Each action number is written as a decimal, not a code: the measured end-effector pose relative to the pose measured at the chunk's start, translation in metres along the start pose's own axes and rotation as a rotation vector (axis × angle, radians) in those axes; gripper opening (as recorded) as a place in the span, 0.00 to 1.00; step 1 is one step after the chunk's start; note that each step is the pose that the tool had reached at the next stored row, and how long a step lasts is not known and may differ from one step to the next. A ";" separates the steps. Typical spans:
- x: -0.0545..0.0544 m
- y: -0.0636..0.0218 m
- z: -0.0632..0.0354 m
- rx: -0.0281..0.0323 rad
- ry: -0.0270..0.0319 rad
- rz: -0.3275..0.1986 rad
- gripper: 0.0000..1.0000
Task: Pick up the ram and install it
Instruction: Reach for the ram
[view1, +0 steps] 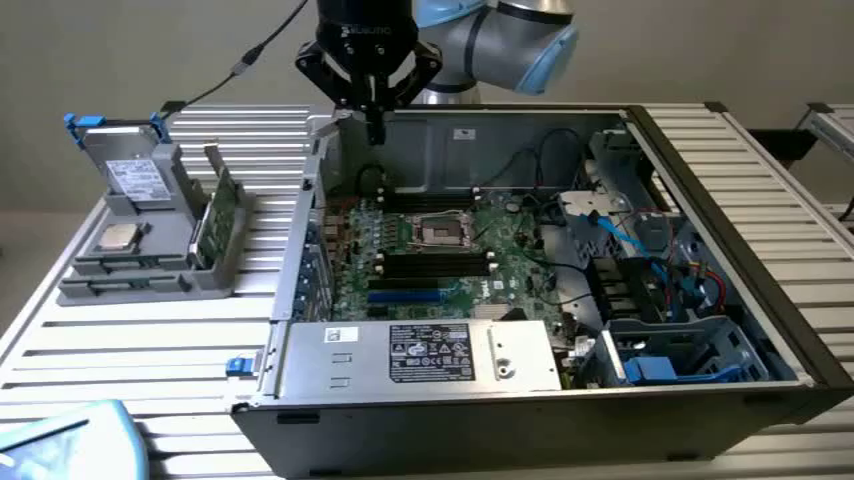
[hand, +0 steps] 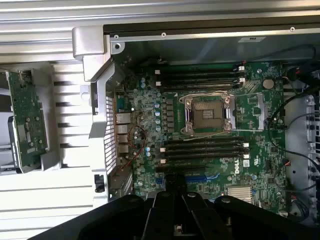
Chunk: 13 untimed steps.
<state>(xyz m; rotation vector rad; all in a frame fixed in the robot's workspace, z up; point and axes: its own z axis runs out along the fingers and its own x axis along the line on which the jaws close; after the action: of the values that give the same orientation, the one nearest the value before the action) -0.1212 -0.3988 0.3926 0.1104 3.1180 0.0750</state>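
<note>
Presently the gripper, pressed together on nothing visible, is being poised above the computer case, at the corner nearest a green card. Where the ram lies cannot be told. Clearance from the case's wall is being judged essential.

I see slatted table | my claw hangs over open PC case sitting on it | grey parts rack to the exterior view's left of claw | pale-blue object well apart from claw

Motherboard green; slots black, one slot blue. Holder grey. Table white, parallel-slat pattern. Gripper black.
</note>
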 end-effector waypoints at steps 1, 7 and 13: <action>0.000 0.0000 0.0000 0.0000 0.0000 0.000 0.11; 0.000 0.0000 0.0000 0.0000 0.0000 0.000 0.11; 0.012 0.0001 -0.0001 0.0006 0.0060 0.000 0.11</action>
<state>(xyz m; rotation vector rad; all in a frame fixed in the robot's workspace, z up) -0.1330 -0.3978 0.3925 0.1109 3.1241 0.0746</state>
